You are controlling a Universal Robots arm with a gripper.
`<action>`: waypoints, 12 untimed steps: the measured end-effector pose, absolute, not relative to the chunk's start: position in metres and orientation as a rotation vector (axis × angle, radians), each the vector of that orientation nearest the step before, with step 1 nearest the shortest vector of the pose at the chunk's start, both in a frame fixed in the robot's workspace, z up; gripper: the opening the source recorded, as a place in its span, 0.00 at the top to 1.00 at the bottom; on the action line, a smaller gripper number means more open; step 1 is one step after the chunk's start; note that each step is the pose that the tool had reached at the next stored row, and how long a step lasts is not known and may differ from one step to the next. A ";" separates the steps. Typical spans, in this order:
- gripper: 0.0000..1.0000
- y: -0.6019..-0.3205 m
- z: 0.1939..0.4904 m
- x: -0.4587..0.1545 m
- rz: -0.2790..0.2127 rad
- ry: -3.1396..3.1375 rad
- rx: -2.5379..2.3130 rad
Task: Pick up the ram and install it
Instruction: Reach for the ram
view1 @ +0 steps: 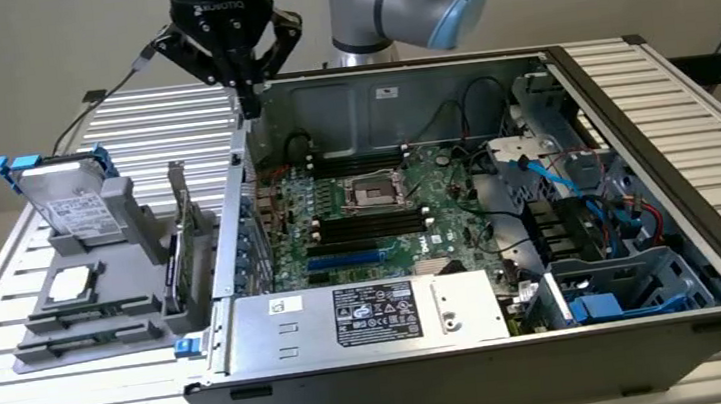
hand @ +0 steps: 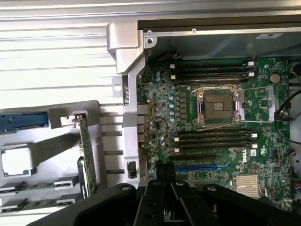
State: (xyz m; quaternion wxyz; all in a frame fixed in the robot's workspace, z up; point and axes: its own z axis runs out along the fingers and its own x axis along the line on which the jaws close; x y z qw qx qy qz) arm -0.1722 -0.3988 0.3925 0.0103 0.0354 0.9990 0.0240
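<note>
My gripper [view1: 246, 95] hangs shut with nothing in it, high over the back corner of the open computer case [view1: 662, 261] on the exterior view's left. In the wrist view its closed fingertips [hand: 165, 170] sit over the motherboard [hand: 221, 160] edge near the blue slot [hand: 197, 166]. Long black memory slots [hand: 214, 139] lie beside the CPU socket [hand: 218, 106]. The ram looks like thin green strips [hand: 40, 203] seated edge-up in the grey holder [view1: 91, 321] outside the case, well away from the gripper.
The grey holder also carries a hard drive [view1: 65, 198], a CPU chip [view1: 71, 284] and an upright expansion card [hand: 87, 155]. A power supply [view1: 373, 316] and blue-cabled drive bays [view1: 606, 237] crowd the case. Slatted metal table [view1: 683, 78] surrounds it.
</note>
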 end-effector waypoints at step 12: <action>0.90 -0.399 0.392 -0.227 0.075 3.118 0.111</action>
